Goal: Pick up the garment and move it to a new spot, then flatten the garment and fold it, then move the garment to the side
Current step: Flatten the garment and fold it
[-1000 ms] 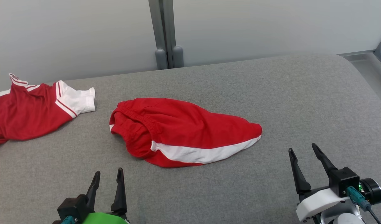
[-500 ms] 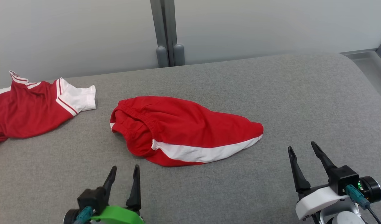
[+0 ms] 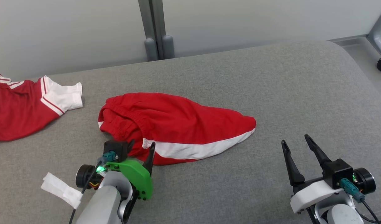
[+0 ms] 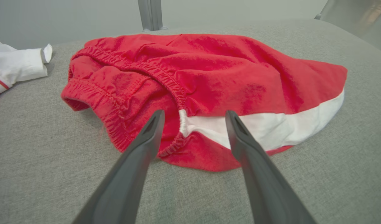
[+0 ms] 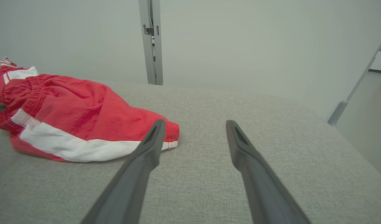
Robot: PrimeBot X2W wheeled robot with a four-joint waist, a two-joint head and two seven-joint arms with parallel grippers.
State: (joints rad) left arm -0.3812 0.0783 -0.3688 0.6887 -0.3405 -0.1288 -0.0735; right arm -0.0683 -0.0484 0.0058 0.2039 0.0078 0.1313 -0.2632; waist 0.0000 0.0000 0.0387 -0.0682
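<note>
The garment is a pair of red shorts (image 3: pixel 178 124) with a white side stripe, lying crumpled in the middle of the grey padded table (image 3: pixel 271 93). Its elastic waistband faces left. My left gripper (image 3: pixel 142 144) is open at the near waistband corner, where the white stripe begins. In the left wrist view the shorts (image 4: pixel 224 71) lie just beyond the left gripper (image 4: pixel 195 112), whose fingertips straddle the stripe's end. My right gripper (image 3: pixel 295 139) stands open over bare table to the right of the shorts. In the right wrist view, the right gripper (image 5: pixel 195 121) has the shorts' hem (image 5: pixel 75 109) to its left.
A red and white shirt (image 3: pixel 19 109) lies at the table's far left, apart from the shorts. A grey post (image 3: pixel 153 31) rises behind the table against the pale wall. The table's right end curves down toward a wheeled frame (image 3: pixel 380 62).
My left gripper has moved forward and right, up to the shorts' waistband corner. The head camera has shifted a little. The right gripper has stayed in place, open.
</note>
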